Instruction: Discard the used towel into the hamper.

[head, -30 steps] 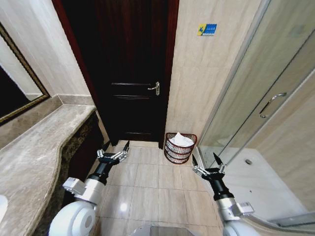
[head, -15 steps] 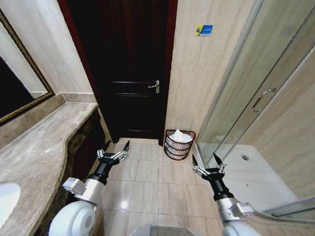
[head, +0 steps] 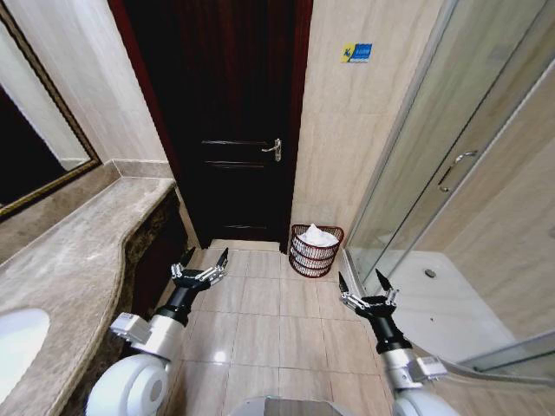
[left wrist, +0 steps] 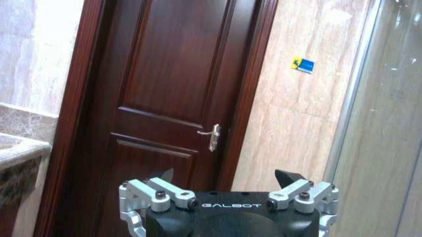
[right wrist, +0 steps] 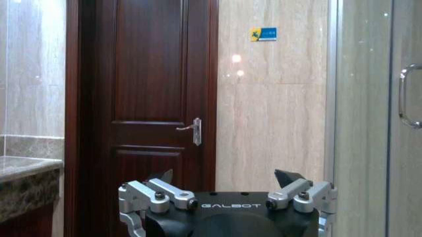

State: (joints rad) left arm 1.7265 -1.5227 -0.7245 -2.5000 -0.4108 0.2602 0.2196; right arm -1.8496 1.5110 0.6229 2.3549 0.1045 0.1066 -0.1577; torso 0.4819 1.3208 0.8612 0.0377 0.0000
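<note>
Facing the dark door, we see the hamper on the floor by the wall just right of it, white towel inside (heaped above the rim). Left gripper and right gripper hover waist-high, well apart from it, jaws wide and empty.

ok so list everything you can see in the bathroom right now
hamper: one, dark reddish-brown wire, on the floor by the wall right of the door
towel: one, white, inside the hamper
door: one, dark wood, shut, straight ahead
door handle: one, metal, on the door's right edge
sign: one, blue and yellow, on the wall right of the door
counter: one, brown marble, left
sink: one, white, set in the counter
mirror: one, framed, above the counter
shower enclosure: one, glass, right
left gripper: open, empty, over the floor tiles
right gripper: open, empty, over the floor tiles
</note>
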